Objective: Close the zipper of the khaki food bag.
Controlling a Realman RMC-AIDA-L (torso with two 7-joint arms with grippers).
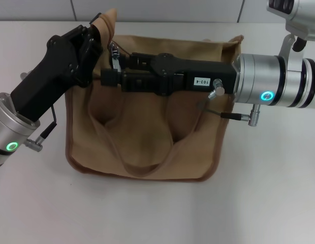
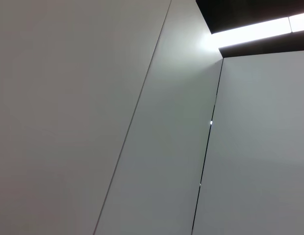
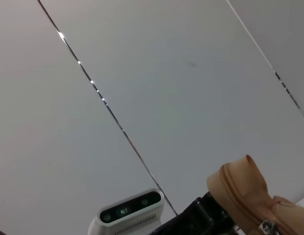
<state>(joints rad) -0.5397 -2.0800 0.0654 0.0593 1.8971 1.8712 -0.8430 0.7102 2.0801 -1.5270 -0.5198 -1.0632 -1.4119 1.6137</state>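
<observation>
Lying on the white table (image 1: 279, 203), the boxy tan canvas khaki food bag (image 1: 147, 147) has both arms working at its far top edge. Left gripper (image 1: 96, 35), black, comes in from the left and pinches the raised tan corner of the bag's top, pulled up into a peak; that peak also shows in the right wrist view (image 3: 240, 191). Right gripper (image 1: 114, 76), a long black body reaching across from the right, has its tip at the small shiny silver metal pull tab (image 1: 115, 55) near that corner; cannot tell whether its fingers are pressed together on the tab or spread. The zipper (image 3: 235, 198) line itself is mostly hidden under the arm. Step in hand looks like bracing the end and taking the tab, pull not yet made. Next move calls for a firm pinch on the tab, then a straight drag along the top while the left holds tension. Left wrist view shows wall panels and a bright strip light.
</observation>
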